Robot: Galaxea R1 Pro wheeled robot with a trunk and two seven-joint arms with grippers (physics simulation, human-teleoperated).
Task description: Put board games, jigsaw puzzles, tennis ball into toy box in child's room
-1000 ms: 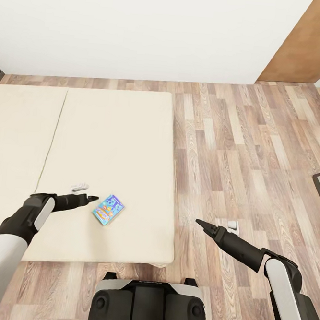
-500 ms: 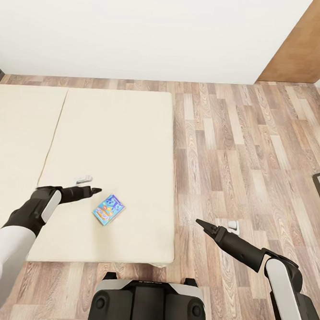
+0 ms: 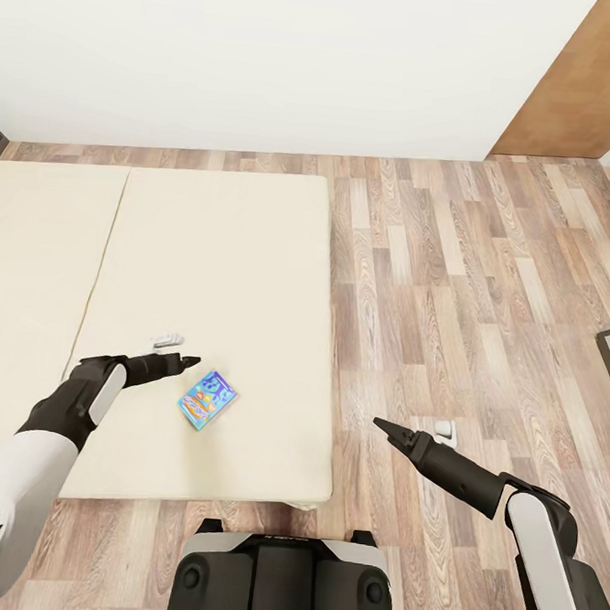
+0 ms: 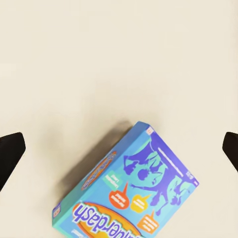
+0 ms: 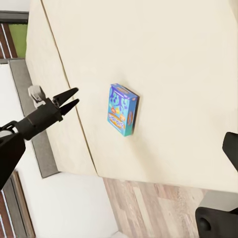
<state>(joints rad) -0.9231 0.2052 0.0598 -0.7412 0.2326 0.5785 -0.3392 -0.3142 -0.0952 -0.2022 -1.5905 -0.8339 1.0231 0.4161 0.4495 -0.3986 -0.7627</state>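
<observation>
Small blue board game [image 3: 208, 400] on beige bed [image 3: 208, 261], wood-plank floor [image 3: 454, 280], left pincer [image 3: 188, 362] wide.

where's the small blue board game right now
In the head view the small blue board game lies flat on the bed, near its front right corner, just right of the open left end effector, untouched.

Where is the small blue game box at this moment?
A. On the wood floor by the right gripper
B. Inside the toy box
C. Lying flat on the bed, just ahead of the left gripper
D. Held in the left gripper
C: the blue box lies flat on the bed, apart from the open left gripper.
</observation>
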